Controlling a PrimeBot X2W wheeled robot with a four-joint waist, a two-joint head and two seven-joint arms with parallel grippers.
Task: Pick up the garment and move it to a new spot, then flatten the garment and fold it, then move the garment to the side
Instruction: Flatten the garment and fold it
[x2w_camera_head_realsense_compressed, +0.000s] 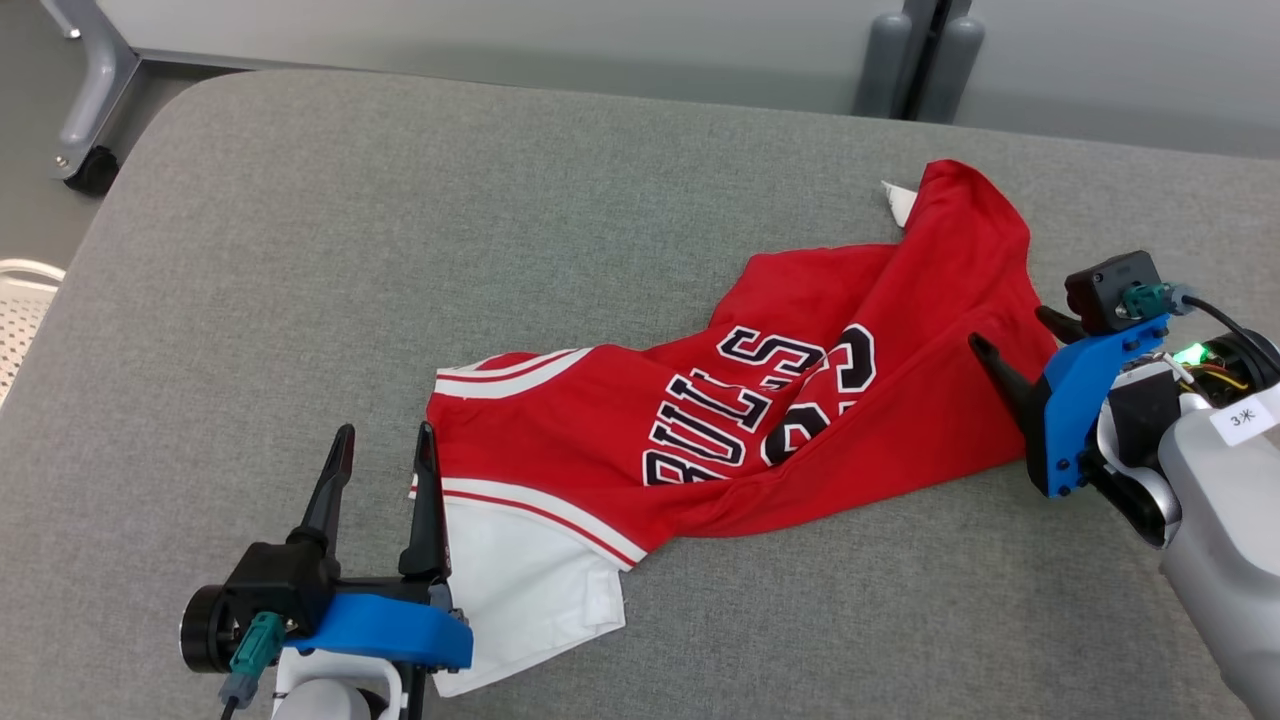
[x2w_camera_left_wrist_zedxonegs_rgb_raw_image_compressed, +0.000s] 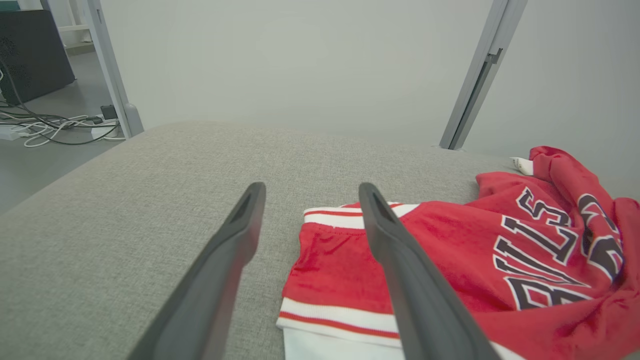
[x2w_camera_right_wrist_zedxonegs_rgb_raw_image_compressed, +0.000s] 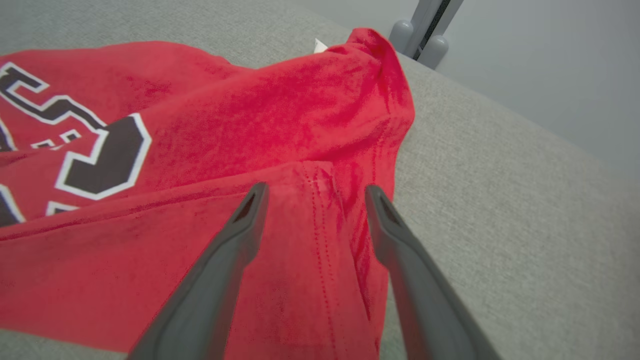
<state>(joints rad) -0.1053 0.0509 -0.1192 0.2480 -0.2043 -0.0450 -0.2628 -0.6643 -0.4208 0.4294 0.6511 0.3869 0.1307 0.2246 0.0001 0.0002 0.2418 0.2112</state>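
Both flank jersey (x2w_camera_head_realsense_compressed: 620, 440), left tool (x2w_camera_head_realsense_compressed: 385, 430), right tool (x2w_camera_head_realsense_compressed: 1008, 326)

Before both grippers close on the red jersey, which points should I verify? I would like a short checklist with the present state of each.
1. The left gripper is open: ok.
2. The right gripper is open: ok.
3. The left gripper straddles the striped edge of the jersey: ok.
4. The right gripper is over the stitched seam: ok.
5. Contact with the fabric: cannot tell.
6. The jersey lies flat on the grey surface: not ok, bunched.
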